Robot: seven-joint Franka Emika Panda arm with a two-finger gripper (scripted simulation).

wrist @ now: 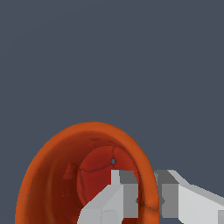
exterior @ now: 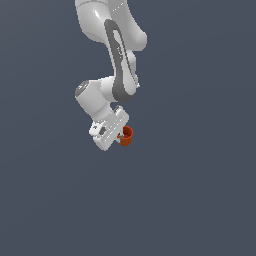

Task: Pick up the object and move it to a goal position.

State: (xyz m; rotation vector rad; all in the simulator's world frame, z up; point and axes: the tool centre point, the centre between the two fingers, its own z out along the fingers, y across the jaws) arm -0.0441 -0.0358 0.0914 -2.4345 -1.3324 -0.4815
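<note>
Gripper [wrist: 148, 199] pinches the cup's [wrist: 52, 175] rim, visible in both views.

Wrist view. Orange-red cup [wrist: 52, 175] fills the lower part of the frame, its mouth turned toward the camera; darker red inside, round floor visible with a small pale speck near its centre. Rim thick, smooth, cut off by the frame edge below.

Gripper [wrist: 148, 199]: jaws pinch the cup's wall, one white-grey finger [wrist: 116, 197] inside the cup, the other finger [wrist: 183, 199] outside it, the rim sandwiched between them, both pads touching the wall.

Background is flat, uniform slate grey; no surface detail to read.
</note>
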